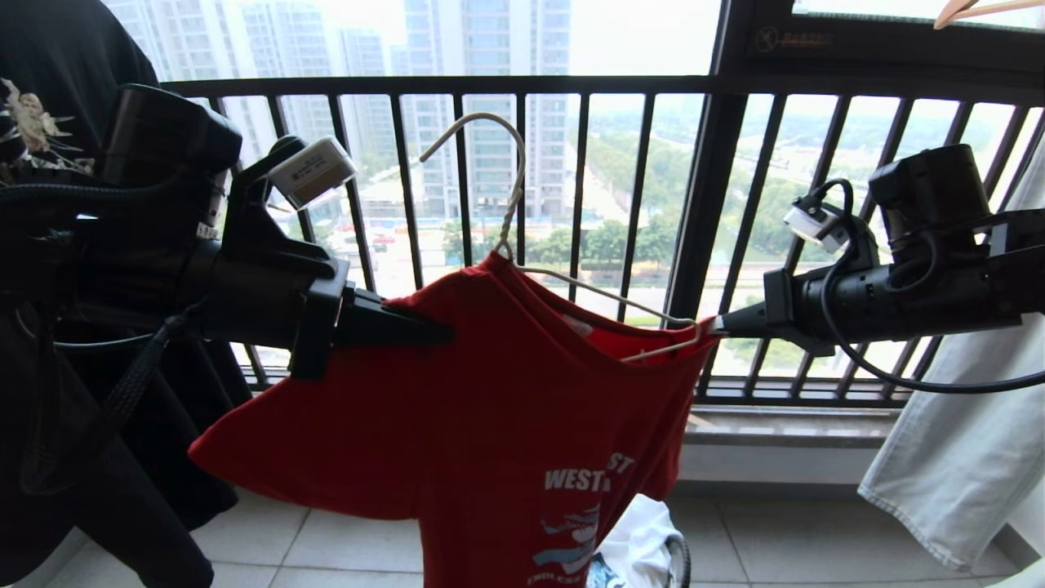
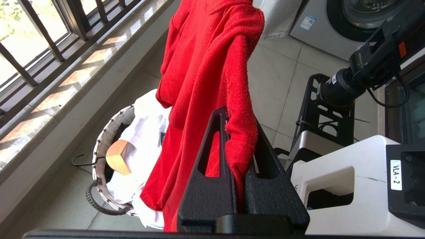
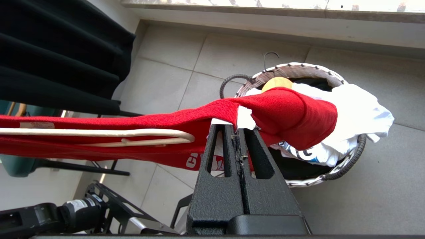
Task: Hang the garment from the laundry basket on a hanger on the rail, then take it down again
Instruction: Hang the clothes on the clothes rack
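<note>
1. Your left claw (image 1: 437, 333) is pinched tight on one shoulder of the red garment (image 1: 490, 425), held up in front of the black window railing (image 1: 571, 86)
2. Your right claw (image 1: 718, 325) is clamped on the garment's other shoulder, at the end of the pale wire hanger (image 1: 510, 188)
3. The hanger sits inside the neck opening, its hook free in the air and caught on nothing
4. Below you, the laundry basket (image 3: 347, 164) stands on the tiled floor (image 3: 365, 205), well under the stretched garment
5. In the basket you see a white printed T-shirt (image 3: 358, 116) spilling over the rim, a wooden hanger (image 2: 118, 161) with its dark hook poking out, and something dark underneath
</note>
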Robot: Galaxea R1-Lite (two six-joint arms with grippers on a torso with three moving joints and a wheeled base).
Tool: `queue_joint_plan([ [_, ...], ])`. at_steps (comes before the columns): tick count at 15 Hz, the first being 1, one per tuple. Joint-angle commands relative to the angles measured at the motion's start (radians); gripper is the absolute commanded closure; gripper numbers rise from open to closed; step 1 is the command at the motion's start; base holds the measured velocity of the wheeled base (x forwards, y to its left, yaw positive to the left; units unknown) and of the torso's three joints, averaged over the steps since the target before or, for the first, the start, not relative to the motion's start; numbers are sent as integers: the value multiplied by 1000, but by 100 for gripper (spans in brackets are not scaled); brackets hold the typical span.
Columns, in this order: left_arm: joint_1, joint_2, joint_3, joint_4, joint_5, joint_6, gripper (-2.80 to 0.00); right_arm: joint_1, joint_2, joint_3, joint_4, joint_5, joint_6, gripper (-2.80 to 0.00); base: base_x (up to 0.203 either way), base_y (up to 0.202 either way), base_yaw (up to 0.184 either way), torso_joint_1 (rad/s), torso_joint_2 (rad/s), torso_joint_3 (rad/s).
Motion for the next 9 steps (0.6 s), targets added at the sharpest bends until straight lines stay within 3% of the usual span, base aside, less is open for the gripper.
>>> queue_joint_plan([
  [1,-15,18,4,1,-3,1,0,-5,-4,-19,9,3,3,0,0,0,0,0,0,0],
  [9,-22,82,-3,-1,16,32,0,-27,-40,-61,69,3,4,0,0,0,0,0,0,0],
])
